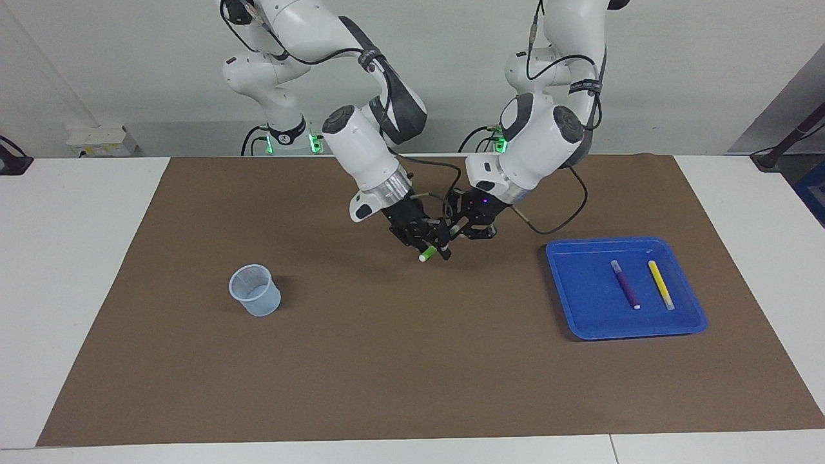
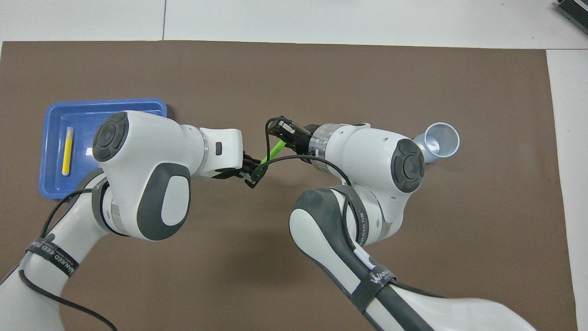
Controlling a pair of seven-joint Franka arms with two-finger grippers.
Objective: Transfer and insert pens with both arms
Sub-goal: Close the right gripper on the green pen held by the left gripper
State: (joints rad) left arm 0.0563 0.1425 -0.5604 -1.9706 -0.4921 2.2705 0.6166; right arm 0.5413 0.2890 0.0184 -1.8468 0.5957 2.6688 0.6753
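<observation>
The lime green pen (image 1: 428, 253) (image 2: 273, 152) hangs tilted in the air over the middle of the brown mat, between my two grippers. My left gripper (image 1: 459, 227) (image 2: 253, 174) is shut on its upper end. My right gripper (image 1: 431, 245) (image 2: 285, 136) is at the pen's lower part, just above the white tip. The purple pen (image 1: 625, 284) and the yellow pen (image 1: 661, 285) (image 2: 67, 151) lie side by side in the blue tray (image 1: 580, 309) (image 2: 55, 115). In the overhead view my left arm hides the purple pen.
A clear plastic cup (image 1: 255, 290) (image 2: 441, 140) stands upright on the mat toward the right arm's end of the table. The blue tray sits toward the left arm's end. White table shows around the mat's edges.
</observation>
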